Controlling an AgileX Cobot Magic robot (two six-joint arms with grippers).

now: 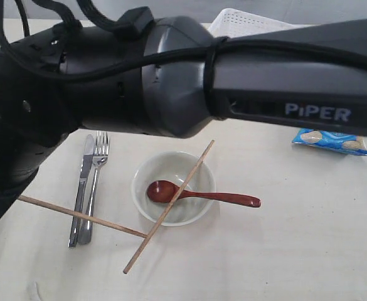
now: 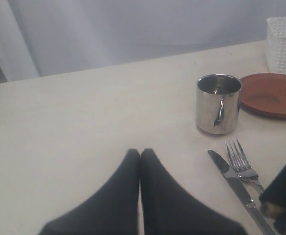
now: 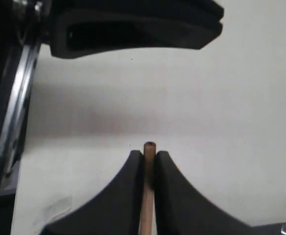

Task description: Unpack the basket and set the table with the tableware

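Brown wood first, exterior view: we count two chopsticks (image 1: 139, 251), meeting near the bowl (image 1: 167, 164). One lies diagonally over the bowl, far end up-right, near end down-left on the table (image 1: 296, 251). The other runs from that one leftward across knife (image 1: 81, 191) and fork (image 1: 95, 188), with its left end at the dark arm (image 1: 170, 75) by the view's edge. We can't read either gripper here. One knife and one fork lie side by side, long axes near-to-far, tines pointing away. One white bowl, one dark red spoon (image 1: 202, 195): scoop inside the bowl, handle over the rim pointing right. One blue chip bag (image 1: 332, 140) sits well to the right. One basket (image 1: 246, 24) is at the far edge, mostly behind the arm.

Left wrist view: left gripper (image 2: 140, 155) has its fingers pressed together with nothing between them, over the table. One steel cup (image 2: 218, 104) stands upright, one reddish-brown plate (image 2: 270, 95) just beside it, basket corner beyond the plate. Knife and fork are parallel, tips toward the cup.

Right wrist view: right gripper (image 3: 149, 156) is pinched narrow on one chopstick (image 3: 148, 205). The stick runs along the finger line, its tip poking just past the fingertips. There's a steel strip (image 3: 15, 98) at the side; we cannot tell which piece.
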